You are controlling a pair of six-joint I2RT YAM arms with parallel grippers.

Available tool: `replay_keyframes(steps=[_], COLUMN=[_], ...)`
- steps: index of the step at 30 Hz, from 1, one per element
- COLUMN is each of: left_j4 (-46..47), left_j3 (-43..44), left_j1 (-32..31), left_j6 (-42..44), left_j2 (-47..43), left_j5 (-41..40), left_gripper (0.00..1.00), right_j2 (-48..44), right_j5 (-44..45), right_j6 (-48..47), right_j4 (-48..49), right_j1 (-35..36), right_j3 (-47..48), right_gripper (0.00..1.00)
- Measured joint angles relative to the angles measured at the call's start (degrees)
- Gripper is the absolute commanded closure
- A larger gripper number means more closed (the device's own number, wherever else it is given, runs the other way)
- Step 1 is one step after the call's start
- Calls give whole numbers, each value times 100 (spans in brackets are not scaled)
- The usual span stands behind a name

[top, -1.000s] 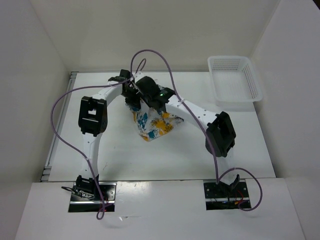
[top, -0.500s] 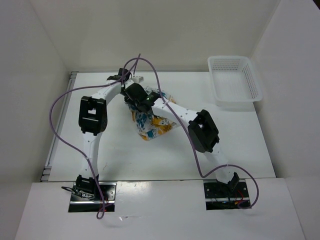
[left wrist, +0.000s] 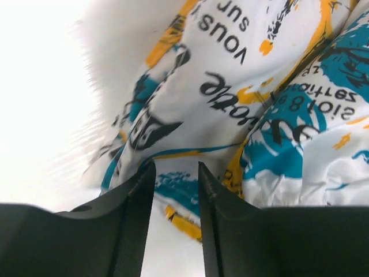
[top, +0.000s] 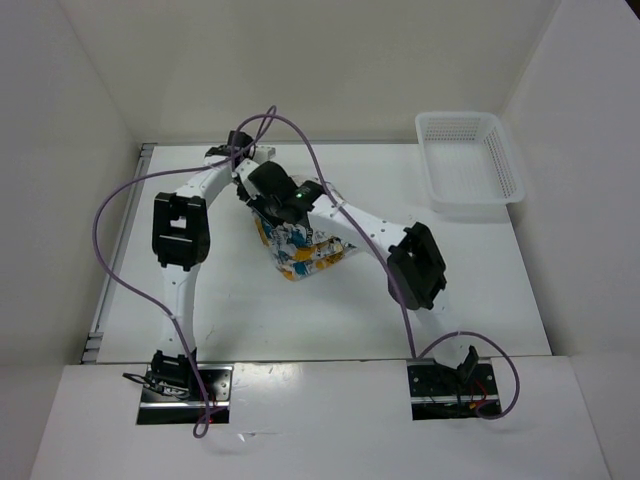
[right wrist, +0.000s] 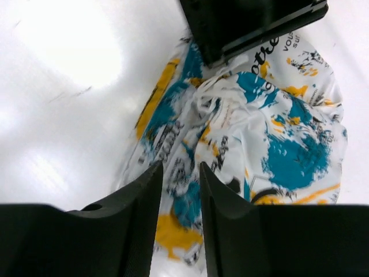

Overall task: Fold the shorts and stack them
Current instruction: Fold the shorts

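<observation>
Shorts [top: 296,258]: white w/ teal, yellow-orange, blk print; basket [top: 480,203] white

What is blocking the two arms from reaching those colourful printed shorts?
Nothing visible. The left end effector and the right end effector both hang close over the shorts, fingers apart, with only open air between. The white basket sits far off to one side.

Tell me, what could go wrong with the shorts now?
The shorts lie in a crumpled heap, so the fold might come out messy. The left claw and right claw hang open right over the cloth and could snag it. They are also very close together and might bump.
</observation>
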Motion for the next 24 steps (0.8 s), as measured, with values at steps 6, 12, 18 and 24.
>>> replay_keyframes(steps=[6, 12, 18, 24], left_j4=[-219, -372, -522, -752], left_j3=[0, 0, -195, -925], left_j1=[57, 35, -35, -72], left_j6=[0, 2, 2, 2], left_j2=[-522, -1268, -1370, -1368], left_j5=[-109, 20, 219, 334], left_gripper=[51, 47, 47, 47], right_j2=[-1300, -2004, -1322, -817], right_j5=[-376, -826, -1121, -1126], right_j6=[-476, -942, -1169, -1362], right_j4=[68, 457, 935, 1169], right_j1=[118, -90, -114, -120], right_j3=[-1150, -2494, -2739, -2682], right_gripper=[67, 46, 46, 46])
